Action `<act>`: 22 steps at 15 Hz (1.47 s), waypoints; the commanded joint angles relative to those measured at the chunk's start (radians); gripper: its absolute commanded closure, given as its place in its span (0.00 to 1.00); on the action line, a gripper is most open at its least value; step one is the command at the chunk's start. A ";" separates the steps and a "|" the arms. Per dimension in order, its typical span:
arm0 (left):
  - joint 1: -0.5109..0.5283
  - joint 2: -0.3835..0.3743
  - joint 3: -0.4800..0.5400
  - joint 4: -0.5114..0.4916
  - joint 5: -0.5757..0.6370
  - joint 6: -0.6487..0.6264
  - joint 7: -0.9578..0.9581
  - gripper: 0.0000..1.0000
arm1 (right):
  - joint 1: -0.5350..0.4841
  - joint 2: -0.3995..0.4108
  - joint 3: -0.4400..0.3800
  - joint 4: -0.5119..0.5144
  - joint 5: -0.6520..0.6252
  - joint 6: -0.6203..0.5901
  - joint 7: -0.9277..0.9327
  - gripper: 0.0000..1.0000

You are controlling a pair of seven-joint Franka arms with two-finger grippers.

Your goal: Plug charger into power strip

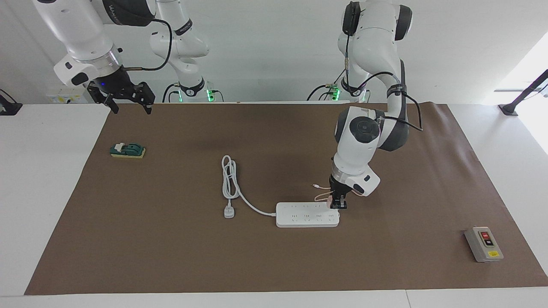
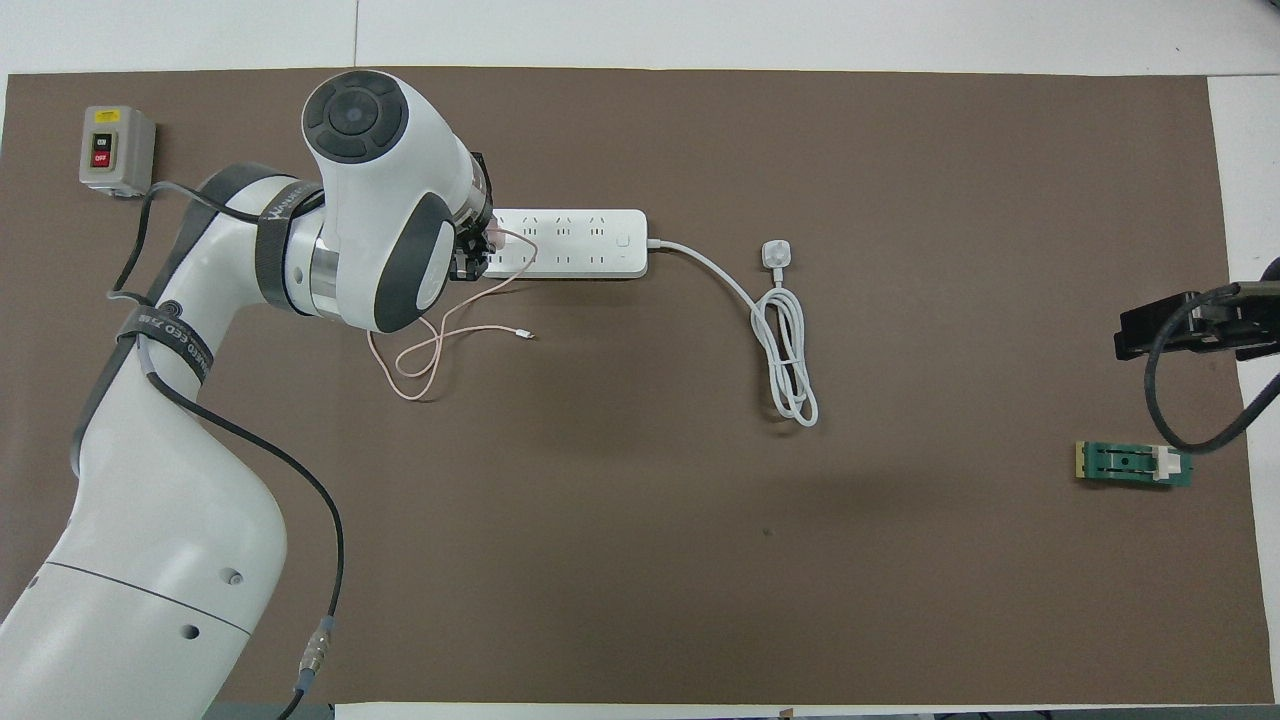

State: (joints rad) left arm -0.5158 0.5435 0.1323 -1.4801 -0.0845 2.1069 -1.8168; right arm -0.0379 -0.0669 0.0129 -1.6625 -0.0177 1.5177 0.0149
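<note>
Charger point(image 1: 329, 202): small pale-pink cube, lower centre of the facing view, clamped in the left pincer point(image 1: 338, 204) right over the end of the power strip point(image 1: 307, 214) toward the left arm's end of the tabletop. Whether its prongs touch a socket cannot be told. In the overhead view only a pink sliver point(image 2: 494, 238) shows beside the arm's wrist, which covers the rest.

Pink cable point(image 2: 440, 352): thin, trailing from the charger in loose loops on the brown mat point(image 2: 640, 560), nearer to the robots than the strip; its free tip lies at centre left of the overhead view. In the facing view much of it is hidden by the left arm.

Power strip: flat white bar, two rows of outlets, centre of the mat. In the overhead view its end toward the left arm's side is covered by the arm. Its thick white cord point(image 1: 231, 182) runs toward the right arm's end, folded into a long loop and ending in a white plug point(image 1: 229, 212).

Left pincer: pointing down, fingers closed on the charger.

Right pincer point(image 1: 128, 97): waiting in the air at the upper left of the facing view, over the mat's edge, fingers spread apart, holding nothing. Cut off at the right edge of the overhead view point(image 2: 1190, 325).

Grey button box point(image 1: 483, 244): lower right of the facing view, red and black buttons.

Green block point(image 1: 127, 150): on the mat near the right pincer; details hard to make out.
</note>
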 commanded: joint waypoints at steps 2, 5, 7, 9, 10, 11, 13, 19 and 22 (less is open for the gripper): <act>-0.003 0.012 0.004 -0.003 0.032 0.025 -0.021 1.00 | -0.025 -0.025 0.016 -0.028 0.021 0.016 -0.003 0.00; -0.003 0.010 0.004 -0.008 0.032 0.021 -0.018 1.00 | -0.027 -0.025 0.016 -0.028 0.021 0.013 -0.006 0.00; -0.003 0.012 0.004 -0.011 0.034 0.019 -0.016 1.00 | -0.025 -0.025 0.016 -0.028 0.021 0.013 -0.006 0.00; -0.003 0.012 0.004 -0.016 0.034 0.018 -0.013 1.00 | -0.022 -0.025 0.016 -0.028 0.021 0.013 -0.006 0.00; -0.003 0.012 0.004 -0.017 0.034 0.016 -0.013 1.00 | -0.017 -0.027 0.018 -0.028 0.021 0.012 -0.007 0.00; -0.006 0.010 0.004 -0.029 0.034 0.016 -0.013 1.00 | -0.014 -0.027 0.018 -0.028 0.021 0.012 -0.007 0.00; -0.007 0.010 0.004 -0.031 0.034 0.016 -0.015 1.00 | -0.016 -0.027 0.018 -0.029 0.021 0.012 -0.007 0.00; -0.012 0.013 0.001 -0.032 0.034 0.016 -0.016 1.00 | -0.017 -0.027 0.018 -0.029 0.021 0.012 -0.007 0.00; -0.012 0.024 0.001 -0.031 0.034 0.018 -0.016 1.00 | -0.017 -0.027 0.018 -0.029 0.021 0.012 -0.007 0.00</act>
State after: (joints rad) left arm -0.5180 0.5573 0.1280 -1.5009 -0.0700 2.1140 -1.8176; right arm -0.0368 -0.0686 0.0196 -1.6631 -0.0176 1.5177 0.0149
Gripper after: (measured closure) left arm 0.687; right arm 0.000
